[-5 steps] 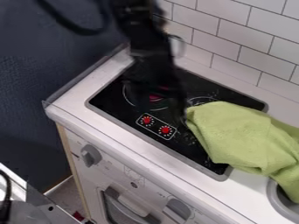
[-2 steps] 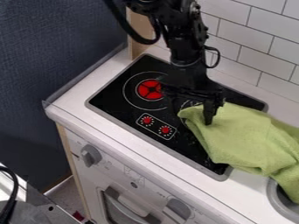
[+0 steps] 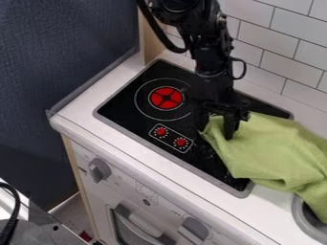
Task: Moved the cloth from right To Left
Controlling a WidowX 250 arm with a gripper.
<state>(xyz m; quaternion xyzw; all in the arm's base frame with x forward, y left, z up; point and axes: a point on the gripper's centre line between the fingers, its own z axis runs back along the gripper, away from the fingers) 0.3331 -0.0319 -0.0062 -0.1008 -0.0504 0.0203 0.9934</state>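
Okay, looking at a black gripper (image 3: pixel 216 128) hanging down from the top of the view, right at the left end of a green cloth (image 3: pixel 275 148). Got the jaws set apart, not wide, with a bit of fabric visible between. Can't really tell about any actual pinch on it.

As for the cloth, lies crumpled across the right part of the black stove top (image 3: pixel 125 111), then runs off over the white worktop (image 3: pixel 80 115) to the right edge of the view, partly over the rim of a grey sink (image 3: pixel 299 217). Also worth noting: a red burner (image 3: pixel 167 97) to the left of the gripper, plus two red dials (image 3: pixel 180 142) just below. Behind it all, white tiles (image 3: pixel 262 38); down on the front, chunky grey knobs (image 3: pixel 99 170).
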